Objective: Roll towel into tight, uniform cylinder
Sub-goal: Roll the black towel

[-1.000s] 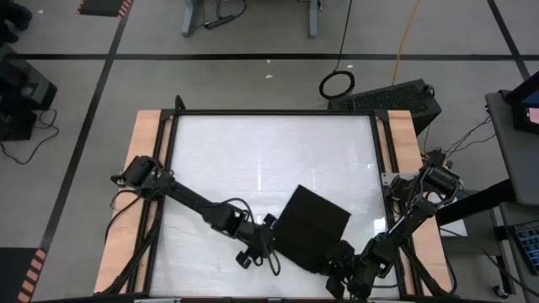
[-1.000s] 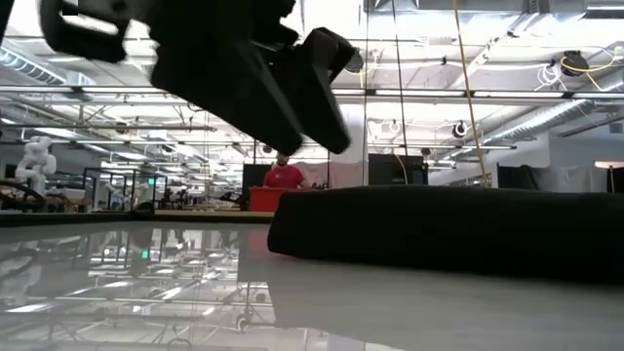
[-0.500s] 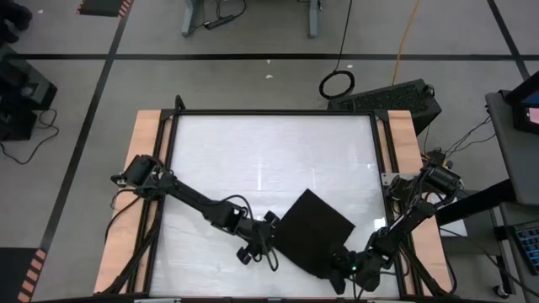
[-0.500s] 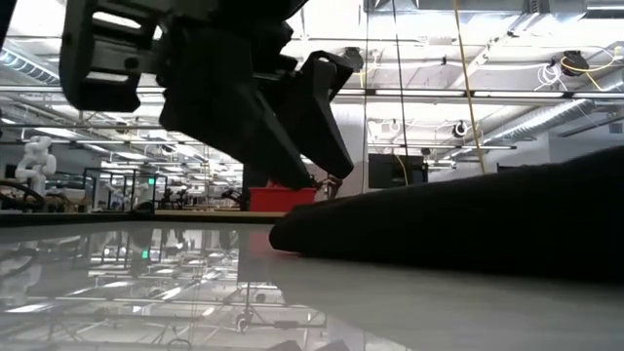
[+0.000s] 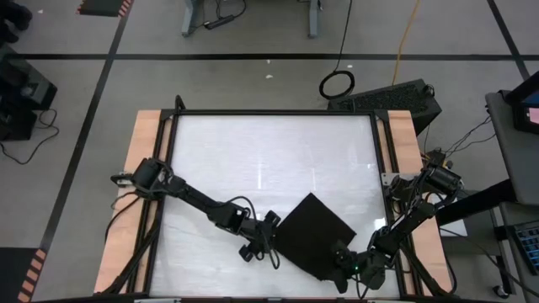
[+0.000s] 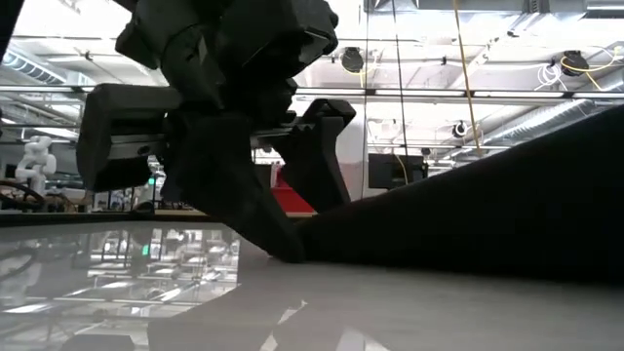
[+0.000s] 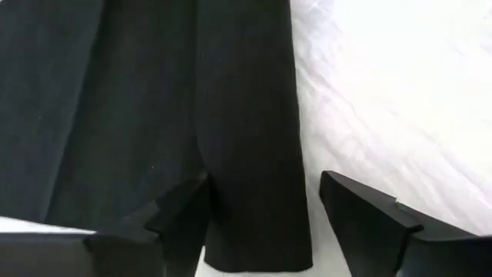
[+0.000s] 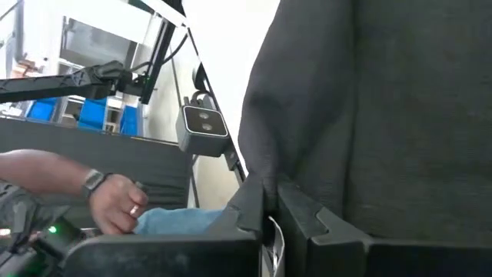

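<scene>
- We find the towel [image 5: 313, 236] near the front edge of the table [image 5: 269, 151], right of centre, turned diamond-wise and folded to a smaller dark patch.
- Left gripper [image 7: 261, 223] sits low at the towel's left corner. Its fingers are spread wide, straddling a doubled edge, with nothing clamped yet.
- Right gripper [image 8: 270, 206] is at the towel's front-right corner. Its fingers are pinched together on a fold of cloth, and the low view shows that side lifted into a slope.
- Handling, as we judge it: soft, light, limp cloth. It drapes from the pinch and holds no shape of its own, so it should sag or bunch wherever it is unsupported.
- The tabletop looks glossy, so we expect the towel to slide rather than stay put when pushed.
- Best hold, in our view: pinch the doubled edge at both ends of one side, so the roll starts straight and even.
- A person's hand [image 8: 115, 206] shows in the room beyond, well clear of the table.
</scene>
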`<action>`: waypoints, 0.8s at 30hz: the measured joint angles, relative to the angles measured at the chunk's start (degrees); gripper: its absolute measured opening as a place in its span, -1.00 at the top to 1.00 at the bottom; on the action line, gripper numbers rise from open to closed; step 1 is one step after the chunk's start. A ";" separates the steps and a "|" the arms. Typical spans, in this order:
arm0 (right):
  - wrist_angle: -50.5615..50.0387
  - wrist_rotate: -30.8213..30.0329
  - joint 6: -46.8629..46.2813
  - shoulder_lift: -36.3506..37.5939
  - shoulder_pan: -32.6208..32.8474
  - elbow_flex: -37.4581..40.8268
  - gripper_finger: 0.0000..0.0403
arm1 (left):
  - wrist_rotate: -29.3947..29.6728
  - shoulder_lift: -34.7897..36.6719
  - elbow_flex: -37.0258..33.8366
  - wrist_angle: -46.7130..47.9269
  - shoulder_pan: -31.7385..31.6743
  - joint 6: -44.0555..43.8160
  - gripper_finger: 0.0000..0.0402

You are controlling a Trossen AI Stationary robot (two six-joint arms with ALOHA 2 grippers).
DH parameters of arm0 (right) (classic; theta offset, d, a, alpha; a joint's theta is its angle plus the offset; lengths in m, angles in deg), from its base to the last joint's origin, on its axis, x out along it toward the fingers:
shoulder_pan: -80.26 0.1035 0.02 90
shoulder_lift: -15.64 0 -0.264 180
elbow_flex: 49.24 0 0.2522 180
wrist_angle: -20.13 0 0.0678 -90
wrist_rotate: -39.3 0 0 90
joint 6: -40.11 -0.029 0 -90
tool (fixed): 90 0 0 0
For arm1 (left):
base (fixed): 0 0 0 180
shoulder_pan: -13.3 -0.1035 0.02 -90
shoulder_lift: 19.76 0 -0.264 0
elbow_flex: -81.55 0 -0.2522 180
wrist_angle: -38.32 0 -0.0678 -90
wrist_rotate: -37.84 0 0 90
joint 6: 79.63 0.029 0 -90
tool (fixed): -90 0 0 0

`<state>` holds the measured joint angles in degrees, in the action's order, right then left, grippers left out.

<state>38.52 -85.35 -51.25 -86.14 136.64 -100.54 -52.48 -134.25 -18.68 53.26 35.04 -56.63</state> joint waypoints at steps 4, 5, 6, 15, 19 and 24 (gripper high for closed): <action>0.32 0.05 -0.48 0.00 0.02 0.00 0.98 | 0.07 -0.67 0.08 -1.19 0.07 -0.15 -0.01; 0.30 0.11 -0.76 0.00 0.05 0.00 0.98 | 0.06 -0.69 0.08 -1.46 0.09 -0.15 0.08; 0.28 0.17 -0.96 0.00 0.22 0.00 0.98 | 0.04 -0.75 0.08 -1.86 0.09 -0.11 0.18; 0.73 1.71 -0.08 0.00 2.43 0.00 0.76 | -2.99 -0.93 2.06 -0.74 -0.19 -0.21 0.93; 0.69 5.75 3.57 1.26 3.06 0.00 0.41 | -10.41 -0.93 3.96 6.03 -1.54 -3.50 0.94; -3.80 9.06 10.87 5.18 2.97 -0.24 -0.01 | -26.15 -0.91 4.78 9.36 -4.51 -10.59 0.95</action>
<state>34.72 -76.29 -40.38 -80.96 139.61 -100.77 -78.63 -135.16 -13.90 62.62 30.53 -67.22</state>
